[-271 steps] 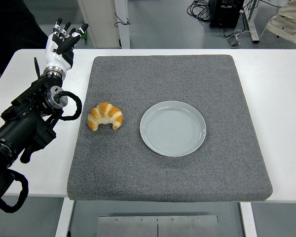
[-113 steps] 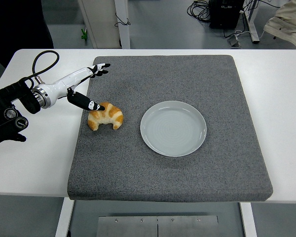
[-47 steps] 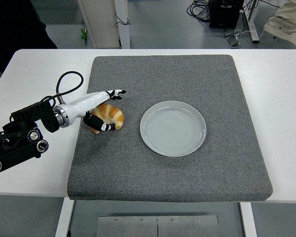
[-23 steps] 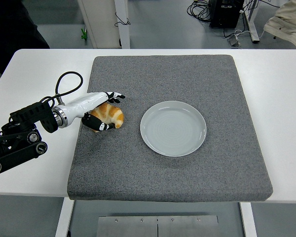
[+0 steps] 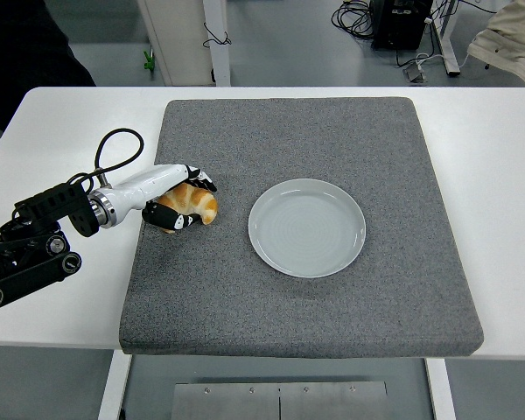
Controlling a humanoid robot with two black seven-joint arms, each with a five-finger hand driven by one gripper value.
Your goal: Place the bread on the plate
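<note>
Presently my left hand [image 5: 177, 198] has its fingers wrapped around the bread [image 5: 192, 203], which sits on the grey mat [image 5: 297, 315] left of the empty plate [image 5: 306, 227], so I judge grasping done, lift and transfer outstanding.

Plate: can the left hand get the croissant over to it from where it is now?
Probably yes. The left hand is closed around the croissant on the grey mat, and the plate lies to its right, empty. Only bare mat shows between them.
</note>
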